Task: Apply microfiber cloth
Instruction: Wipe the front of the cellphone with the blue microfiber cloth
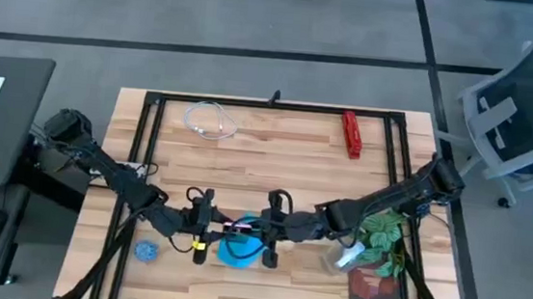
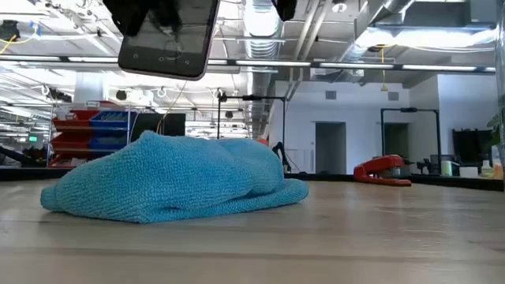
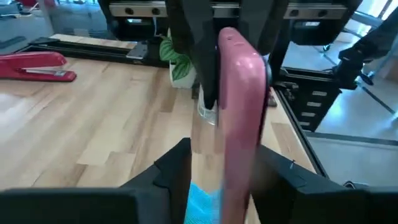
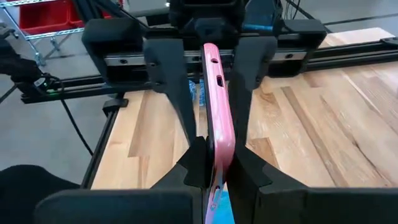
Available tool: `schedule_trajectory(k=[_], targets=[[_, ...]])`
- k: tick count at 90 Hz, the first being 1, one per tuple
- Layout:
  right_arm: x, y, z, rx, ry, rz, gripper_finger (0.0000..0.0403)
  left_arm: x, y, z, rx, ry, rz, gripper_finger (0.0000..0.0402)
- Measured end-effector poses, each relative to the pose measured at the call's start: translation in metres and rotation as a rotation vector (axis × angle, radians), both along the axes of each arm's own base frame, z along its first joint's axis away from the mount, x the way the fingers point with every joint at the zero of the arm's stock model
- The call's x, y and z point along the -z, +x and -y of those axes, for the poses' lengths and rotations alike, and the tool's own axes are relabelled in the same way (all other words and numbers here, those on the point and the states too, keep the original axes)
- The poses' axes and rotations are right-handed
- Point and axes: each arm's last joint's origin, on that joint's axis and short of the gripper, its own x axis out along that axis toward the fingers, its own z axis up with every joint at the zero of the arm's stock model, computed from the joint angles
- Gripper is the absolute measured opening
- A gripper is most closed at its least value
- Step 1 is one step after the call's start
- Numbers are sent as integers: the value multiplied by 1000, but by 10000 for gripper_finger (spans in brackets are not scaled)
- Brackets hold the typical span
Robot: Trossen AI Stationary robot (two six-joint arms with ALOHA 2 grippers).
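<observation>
High view shows the light wooden table [image 1: 276,146] with both my dark arms meeting near its front edge. Under them lies the sky-blue microfiber cloth [image 2: 170,177], a soft crumpled heap resting flat on the wood, not lifted. Above it hangs the black smartphone with a pink case [image 4: 214,118], held on edge and clear of the cloth. My right gripper [image 4: 212,158] is closed on the phone's lower end, and my left gripper [image 3: 221,165] is open around its other end. I judge the risk is this: once both are closed, the two grips can pull against each other, so the phone twists or slips down.
</observation>
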Motion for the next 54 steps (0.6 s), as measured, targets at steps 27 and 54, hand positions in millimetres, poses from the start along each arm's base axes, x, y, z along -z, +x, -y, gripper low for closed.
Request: schedule_trajectory(k=[27,54], targets=[[0,0,1,8,-5,0,25,0,0,0,-5,-5,1,8],[-2,-10,6,12,-64,-102,145,21,-11,-9,-102,-36,-37,5]])
